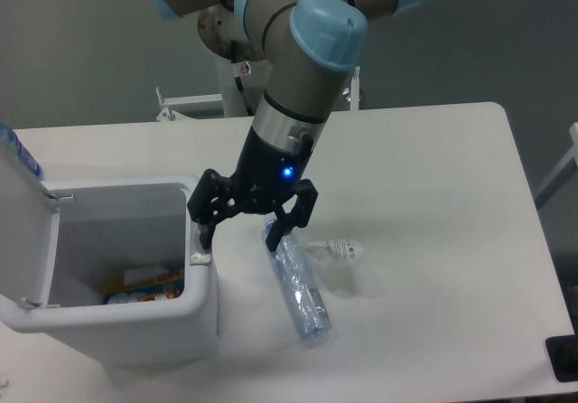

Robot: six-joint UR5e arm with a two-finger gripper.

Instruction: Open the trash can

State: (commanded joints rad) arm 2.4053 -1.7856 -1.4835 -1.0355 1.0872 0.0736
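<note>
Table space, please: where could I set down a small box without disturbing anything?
The table's right half, past the small clear bottle, is bare. It is crowded around the trash can, the end effector and the large bottle.
</note>
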